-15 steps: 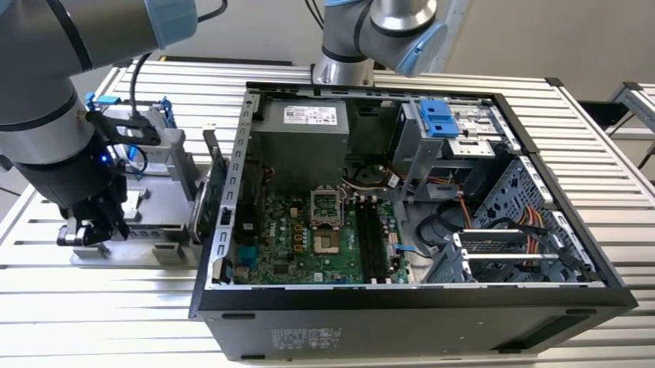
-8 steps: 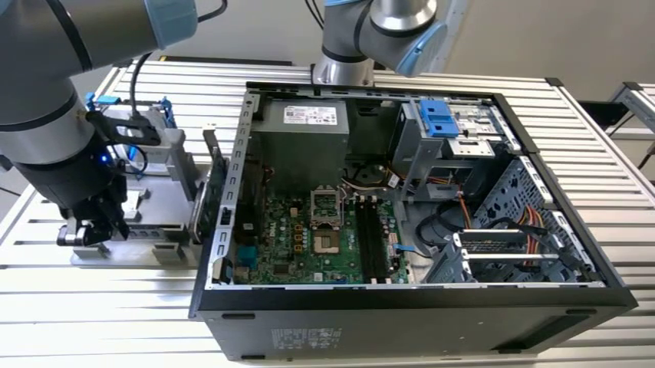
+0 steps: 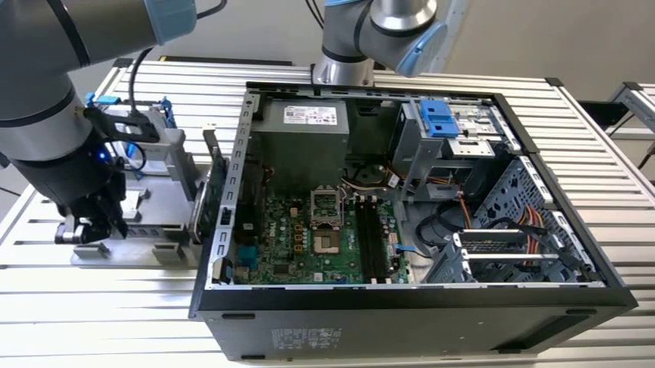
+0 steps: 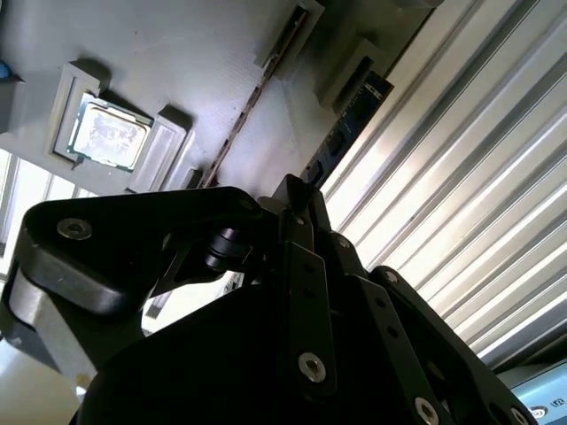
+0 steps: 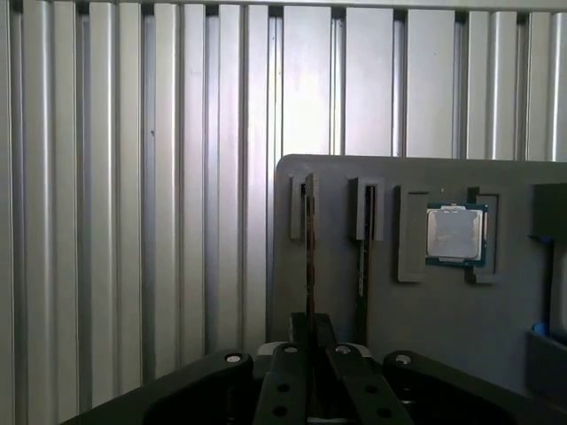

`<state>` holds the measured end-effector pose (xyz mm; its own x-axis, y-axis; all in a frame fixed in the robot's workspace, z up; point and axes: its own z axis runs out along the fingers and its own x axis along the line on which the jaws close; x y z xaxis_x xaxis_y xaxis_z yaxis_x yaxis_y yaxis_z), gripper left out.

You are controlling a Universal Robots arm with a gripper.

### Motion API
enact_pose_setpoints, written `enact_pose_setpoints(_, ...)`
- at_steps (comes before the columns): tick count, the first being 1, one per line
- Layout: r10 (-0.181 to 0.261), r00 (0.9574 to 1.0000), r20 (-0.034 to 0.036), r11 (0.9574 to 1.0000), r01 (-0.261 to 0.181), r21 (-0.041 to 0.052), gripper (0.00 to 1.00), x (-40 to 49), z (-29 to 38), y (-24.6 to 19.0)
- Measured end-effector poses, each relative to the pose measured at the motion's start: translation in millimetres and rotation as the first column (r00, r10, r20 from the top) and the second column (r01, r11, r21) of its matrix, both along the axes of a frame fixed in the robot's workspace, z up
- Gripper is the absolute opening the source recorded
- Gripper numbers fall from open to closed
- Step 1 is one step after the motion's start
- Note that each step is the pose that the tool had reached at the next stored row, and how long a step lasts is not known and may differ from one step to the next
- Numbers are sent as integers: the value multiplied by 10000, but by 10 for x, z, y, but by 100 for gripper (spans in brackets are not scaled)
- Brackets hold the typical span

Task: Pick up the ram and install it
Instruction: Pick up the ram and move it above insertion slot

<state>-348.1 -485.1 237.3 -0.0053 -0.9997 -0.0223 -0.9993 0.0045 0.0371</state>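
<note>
The ram (image 5: 309,248) is a slim dark stick held on edge above the outermost slot of a grey holder tray (image 5: 425,328). In the second wrist view the ram (image 4: 347,119) shows its dark face near the tray's edge. My gripper (image 5: 310,323) is low over this tray, with its black fingers pressed together on the near end of the stick, and it appears shut on it. In the exterior view the gripper (image 3: 87,228) hangs over the tray (image 3: 133,249) at the exterior view's left. The long memory slots (image 3: 373,238) lie on the motherboard inside the open computer case (image 3: 409,307).
A second thin stick (image 5: 362,257) stands in the neighbouring slot, and a square processor chip (image 5: 455,235) lies in a recess beside it. An upright green card (image 3: 217,195) stands between tray and case. A second arm's base (image 3: 343,69) stands behind the case on the slatted metal table (image 3: 103,307).
</note>
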Motion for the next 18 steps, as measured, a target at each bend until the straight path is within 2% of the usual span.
enact_pose_setpoints(18, 1, 10000, 0, 10000, -1, -4, 0, 0, 208, 1)
